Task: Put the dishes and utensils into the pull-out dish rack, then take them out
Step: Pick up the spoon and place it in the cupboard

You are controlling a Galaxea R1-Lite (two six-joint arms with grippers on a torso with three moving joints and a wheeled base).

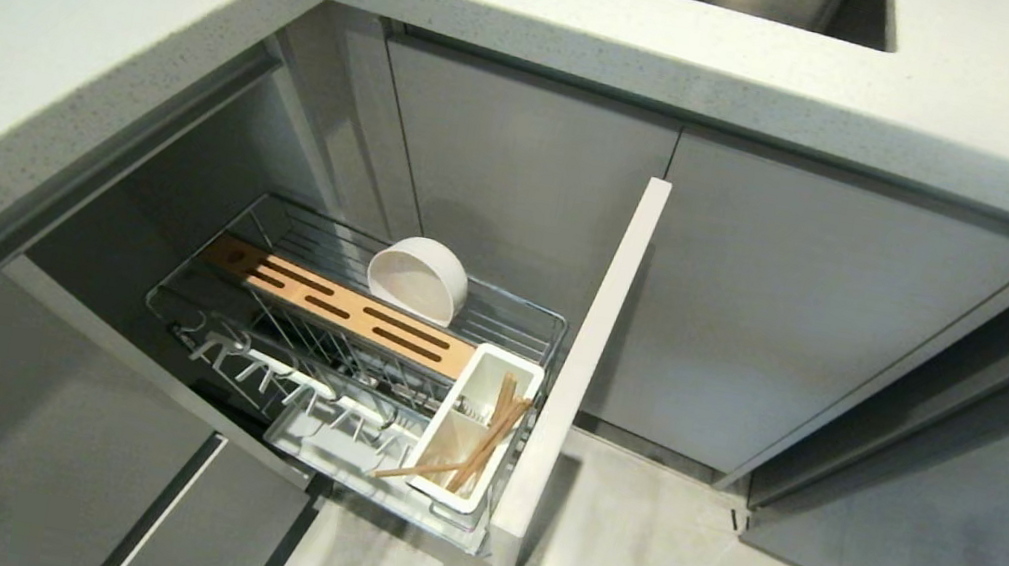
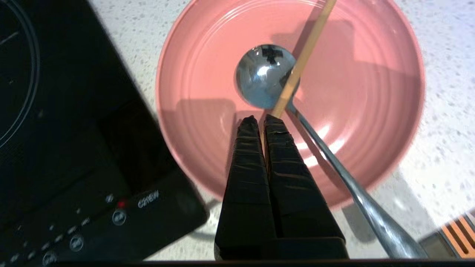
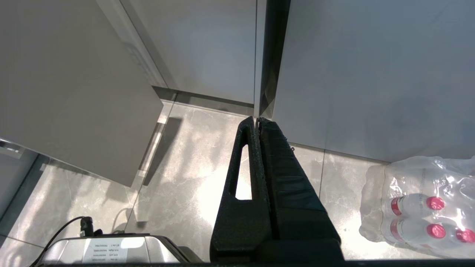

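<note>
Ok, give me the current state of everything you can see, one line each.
dish rack: pulled out.
white bowl: on edge in the rack.
chopstick in cup: leaning in the white cup.
left gripper: shut on a chopstick, over the pink bowl.
spoon: in the pink bowl.
right gripper: shut, empty.

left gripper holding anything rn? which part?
Yes: the left gripper is shut on one chopstick, pinching its end, over the pink bowl with the spoon in it. Right gripper is shut, empty.
</note>
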